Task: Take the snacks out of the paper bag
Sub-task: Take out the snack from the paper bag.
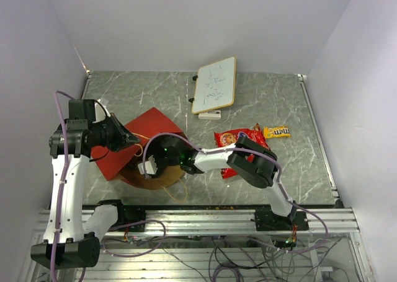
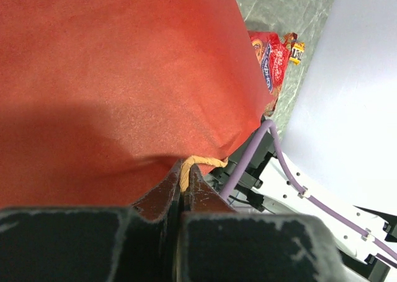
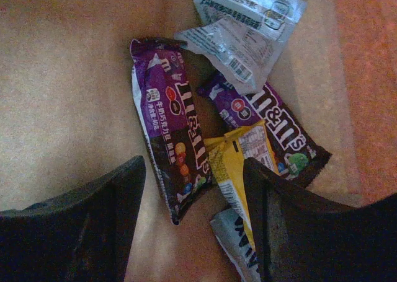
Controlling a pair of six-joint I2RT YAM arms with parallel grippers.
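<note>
Grey marbled worktop (image 1: 273, 96) fills the space between white walls. At left-centre is the paper bag (image 1: 149, 124), red outside and brown inside, its mouth at the near end. The left tool (image 2: 185, 170) is pressed together, pinching the bag's twisted handle (image 2: 201, 162). The right tool (image 3: 192, 165) reaches into the mouth with its fingers spread, gripping nothing, just above two purple packets (image 3: 173, 139), a yellow packet (image 3: 239, 158) and silver wrappers (image 3: 248, 28) on the bag's brown inside. Right of centre on the worktop lies the red cookie packet (image 1: 239, 137), with a yellow candy bar (image 1: 276, 132) just beside it. A whiteboard (image 1: 214, 83) lies at the far side.
</note>
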